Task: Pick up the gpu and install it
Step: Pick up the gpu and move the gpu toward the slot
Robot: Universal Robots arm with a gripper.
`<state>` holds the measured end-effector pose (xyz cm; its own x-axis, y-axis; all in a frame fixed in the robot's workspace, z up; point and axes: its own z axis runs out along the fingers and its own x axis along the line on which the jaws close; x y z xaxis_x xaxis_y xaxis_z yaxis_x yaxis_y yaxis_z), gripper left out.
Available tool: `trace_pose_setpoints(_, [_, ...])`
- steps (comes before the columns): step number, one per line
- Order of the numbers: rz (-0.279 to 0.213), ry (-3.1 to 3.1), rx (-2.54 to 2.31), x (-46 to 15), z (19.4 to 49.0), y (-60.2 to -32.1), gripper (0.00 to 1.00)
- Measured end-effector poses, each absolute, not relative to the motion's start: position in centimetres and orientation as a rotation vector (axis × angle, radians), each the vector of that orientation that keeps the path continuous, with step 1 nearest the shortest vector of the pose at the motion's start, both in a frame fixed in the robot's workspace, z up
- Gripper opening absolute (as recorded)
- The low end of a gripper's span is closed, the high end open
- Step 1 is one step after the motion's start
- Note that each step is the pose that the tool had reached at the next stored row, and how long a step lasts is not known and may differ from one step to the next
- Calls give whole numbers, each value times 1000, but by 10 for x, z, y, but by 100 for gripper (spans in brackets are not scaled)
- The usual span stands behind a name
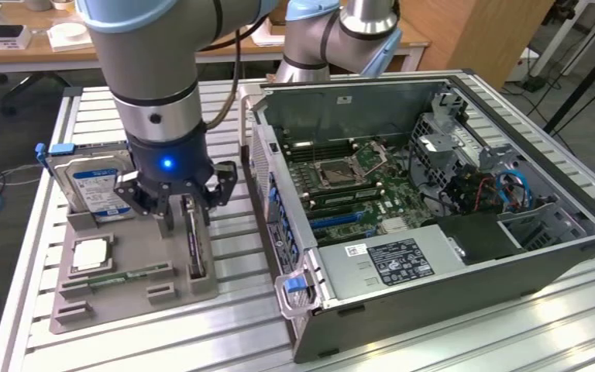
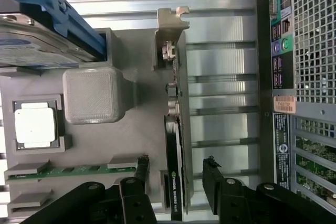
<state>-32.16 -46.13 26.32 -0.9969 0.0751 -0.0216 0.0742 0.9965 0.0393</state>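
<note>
We see a grey moulded holder tray (image 1: pixel 122 293) on the ribbed aluminium bench (image 1: pixel 225 329). It carries an upright silver hard drive with a blue label (image 1: pixel 96 186), a flat square silver processor chip (image 1: pixel 91 254), a narrow green memory stick (image 1: pixel 132 275), and the gpu (image 2: pixel 175 182), a thin green card with a black cooler, standing on edge in a slot. On the exterior view's right, the open black computer case (image 1: pixel 463 267) shows its green motherboard (image 1: pixel 349 190). The grey arm (image 1: pixel 153 77) points straight down over the tray. Its tool (image 2: pixel 176 159) straddles the gpu, jaws wide and clear of it.
</note>
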Motion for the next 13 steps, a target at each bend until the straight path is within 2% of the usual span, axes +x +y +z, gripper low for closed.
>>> trace_pose_setpoints(13, [60,3116,116,-321,240,-456,53])
